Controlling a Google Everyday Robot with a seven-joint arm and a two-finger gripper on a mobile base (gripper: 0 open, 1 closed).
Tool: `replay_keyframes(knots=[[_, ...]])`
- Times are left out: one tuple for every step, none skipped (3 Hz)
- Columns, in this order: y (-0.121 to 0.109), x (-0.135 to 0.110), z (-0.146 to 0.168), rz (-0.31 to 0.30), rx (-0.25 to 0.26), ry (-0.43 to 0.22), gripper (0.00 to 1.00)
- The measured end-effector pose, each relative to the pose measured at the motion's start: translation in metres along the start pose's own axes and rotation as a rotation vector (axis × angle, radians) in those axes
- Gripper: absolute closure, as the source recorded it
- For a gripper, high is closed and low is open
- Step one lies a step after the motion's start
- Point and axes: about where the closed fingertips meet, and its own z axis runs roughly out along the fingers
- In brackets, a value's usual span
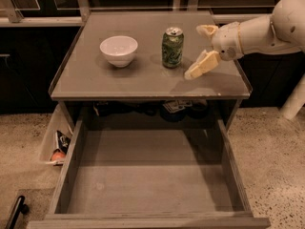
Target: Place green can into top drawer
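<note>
The green can (172,47) stands upright on the grey table (143,87), slightly nearer the front than the back and a little right of the middle, its silver top and pull tab facing up. The tool (194,51) hangs just to the right of the can at about the same height, near it but not touching. Its two pale fingers (204,65) are spread wide and released, with nothing between them: one tip sits level with the top of the can, and the other angles down toward the table surface in front of the can's right side. The white arm (267,30) reaches in from the right edge of the view. There is one can on the table and one white bowl (118,50), which sits to the left of the can and well apart from it. Below the table top, a single drawer (147,185) is pulled out toward the camera, with a flat bare bottom and thick plank sides. To the left of the drawer, a pale bin (47,144) on the floor holds a few small items, one of them orange.
</note>
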Motion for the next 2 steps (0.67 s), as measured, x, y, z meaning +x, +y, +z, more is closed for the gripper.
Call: replay_keyframes(knots=[[-0.015,-0.002,0.016,0.002,0.004,-0.02,0.0],[-0.024,-0.005,0.032,0.006,-0.001,-0.035,0.0]])
